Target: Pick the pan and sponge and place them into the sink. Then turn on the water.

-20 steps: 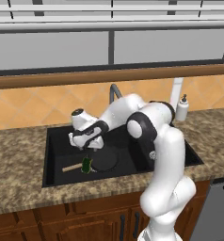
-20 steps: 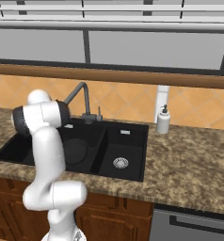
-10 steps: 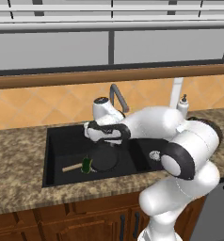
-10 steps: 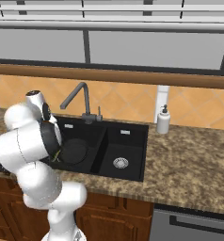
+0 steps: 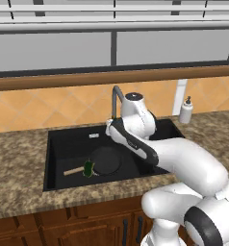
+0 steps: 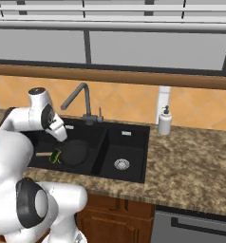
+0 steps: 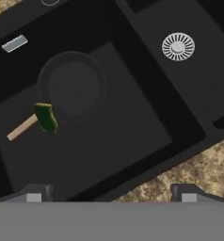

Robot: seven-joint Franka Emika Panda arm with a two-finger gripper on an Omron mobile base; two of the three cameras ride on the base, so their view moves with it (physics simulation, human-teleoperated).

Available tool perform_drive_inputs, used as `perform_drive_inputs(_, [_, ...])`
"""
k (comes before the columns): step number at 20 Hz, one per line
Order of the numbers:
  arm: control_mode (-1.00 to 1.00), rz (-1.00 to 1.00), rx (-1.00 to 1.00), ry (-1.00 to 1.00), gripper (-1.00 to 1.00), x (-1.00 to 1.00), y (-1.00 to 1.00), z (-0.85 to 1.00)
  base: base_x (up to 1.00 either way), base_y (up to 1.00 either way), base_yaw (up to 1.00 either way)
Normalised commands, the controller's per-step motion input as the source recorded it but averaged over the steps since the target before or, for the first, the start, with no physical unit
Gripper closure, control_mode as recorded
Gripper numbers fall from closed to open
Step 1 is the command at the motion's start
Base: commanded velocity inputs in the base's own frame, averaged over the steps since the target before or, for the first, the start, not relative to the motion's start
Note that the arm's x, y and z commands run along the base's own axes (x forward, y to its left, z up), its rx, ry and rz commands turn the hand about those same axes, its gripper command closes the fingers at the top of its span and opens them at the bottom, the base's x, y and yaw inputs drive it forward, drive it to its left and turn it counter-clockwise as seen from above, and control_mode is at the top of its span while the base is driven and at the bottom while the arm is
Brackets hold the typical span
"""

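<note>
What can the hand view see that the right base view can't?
Hand view alone: the two dark fingertips, set wide apart. Right base view alone: the faucet, the soap bottle, the window and the arm. Both: the black sink, the silver plate on the big bowl's wall, the pan lying in the big bowl, the sponge on its wooden handle, and the small bowl's drain.
</note>
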Motion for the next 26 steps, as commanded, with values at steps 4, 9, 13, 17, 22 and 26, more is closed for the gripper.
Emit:
perform_drive_inputs(4, [-1.0, 0.03, 0.0, 0.0, -1.0, 0.0, -0.62, 0.16, 0.0, 0.0, 0.0])
perform_drive_inputs(9, [-1.0, 0.06, 0.04, 0.02, -1.0, 0.03, -0.79, 0.15, 0.0, 0.0, 0.0])
perform_drive_inputs(13, [-1.0, 0.02, 0.19, 0.08, -1.0, 0.28, -1.0, 0.0, 0.0, 0.0, 0.0])
perform_drive_inputs(17, [-1.0, 0.0, 0.23, 0.03, -1.0, 0.21, -0.82, 0.0, 0.0, 0.0, 0.0])
perform_drive_inputs(22, [-1.0, 0.01, 0.16, -0.02, -1.0, 0.69, -0.34, -0.17, 0.0, 0.0, 0.0])
perform_drive_inputs(26, [-1.0, 0.02, 0.05, -0.17, -1.0, 0.58, 0.06, -0.03, 0.0, 0.0, 0.0])
